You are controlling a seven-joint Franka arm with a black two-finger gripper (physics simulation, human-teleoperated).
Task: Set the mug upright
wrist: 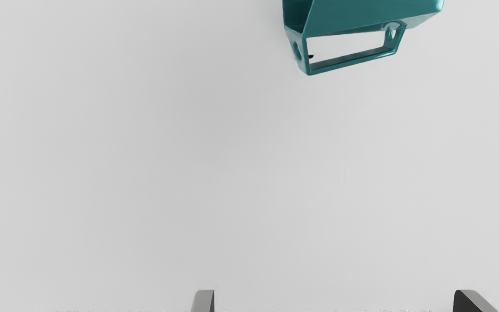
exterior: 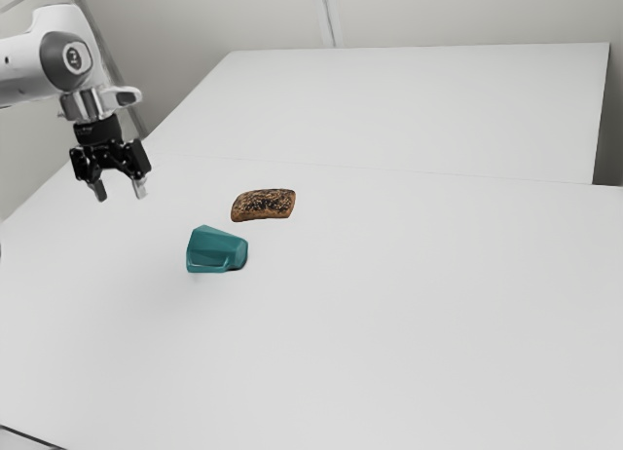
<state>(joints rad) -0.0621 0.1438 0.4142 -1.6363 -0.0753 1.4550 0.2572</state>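
1. Your gripper (exterior: 120, 191) is up at the exterior view's left, above the table (exterior: 389, 343) and apart from the mug. Its two fingers stand wide apart, with nothing held between them.
2. Your mug (exterior: 216, 248) lies on its side on the tabletop, so it is not upright. Its mouth faces the exterior view's left, the side your arm comes from, and its narrower base points to the exterior view's right.
3. You can see the handle (wrist: 353, 61) in the wrist view: an angular loop standing out from the mug's side, with pale tabletop showing through it. In the exterior view it is on the side nearest that camera.
4. Mind the seeded brown bread (exterior: 263, 205) as your nearest neighbour. It lies just beyond the mug from the exterior camera, a little to the exterior view's right, with a narrow gap between them.
5. Seen from the exterior camera, a straight line from your gripper to the mug passes to the exterior view's left of the bread. The bread crowds the mug's far side; the handle side faces away from it.
6. Behind all this you have a pale wall (exterior: 467, 12).
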